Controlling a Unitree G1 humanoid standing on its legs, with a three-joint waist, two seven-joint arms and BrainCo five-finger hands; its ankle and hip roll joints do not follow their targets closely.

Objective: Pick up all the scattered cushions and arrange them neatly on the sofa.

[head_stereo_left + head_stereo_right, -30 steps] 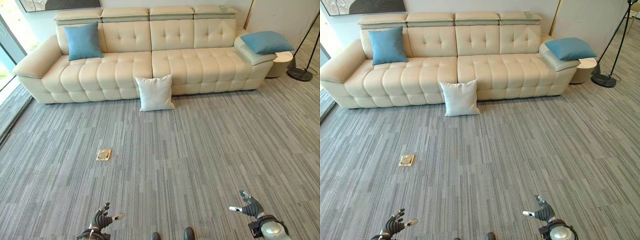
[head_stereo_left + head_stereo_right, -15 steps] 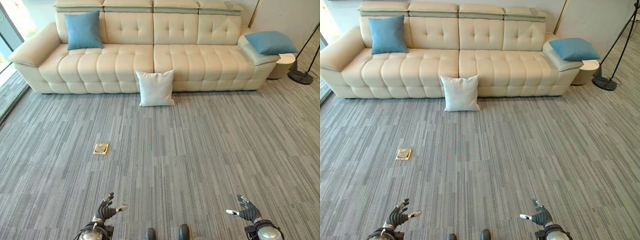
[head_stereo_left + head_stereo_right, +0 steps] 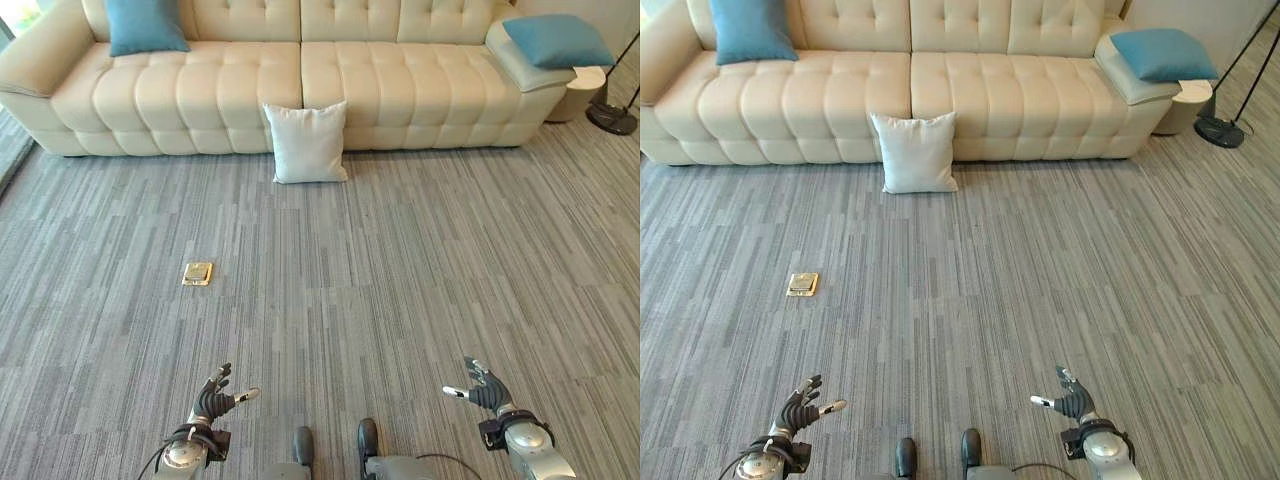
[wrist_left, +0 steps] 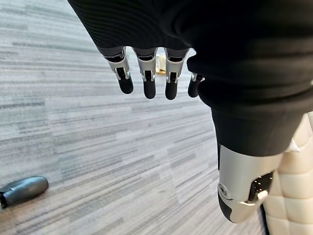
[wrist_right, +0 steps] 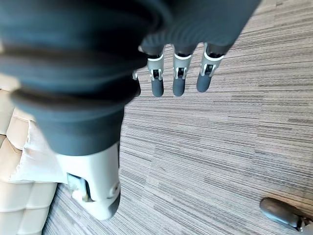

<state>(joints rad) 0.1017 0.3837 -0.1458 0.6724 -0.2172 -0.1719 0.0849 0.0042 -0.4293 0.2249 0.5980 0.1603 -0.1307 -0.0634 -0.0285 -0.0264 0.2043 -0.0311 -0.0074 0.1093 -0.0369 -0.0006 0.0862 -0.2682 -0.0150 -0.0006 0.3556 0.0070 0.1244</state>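
One white cushion is leaning against the cream sofa on grey carpet; left hand and right hand are hovering, fingers spread, empty.

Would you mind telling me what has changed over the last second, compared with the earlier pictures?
Only the view has shifted: the camera has tipped down and come nearer, so the sofa sits higher in the picture. Nothing was taken hold of or let go. The white cushion still leans against the sofa front on the carpet, the two blue cushions keep their places, and the left hand and right hand stay open and empty.
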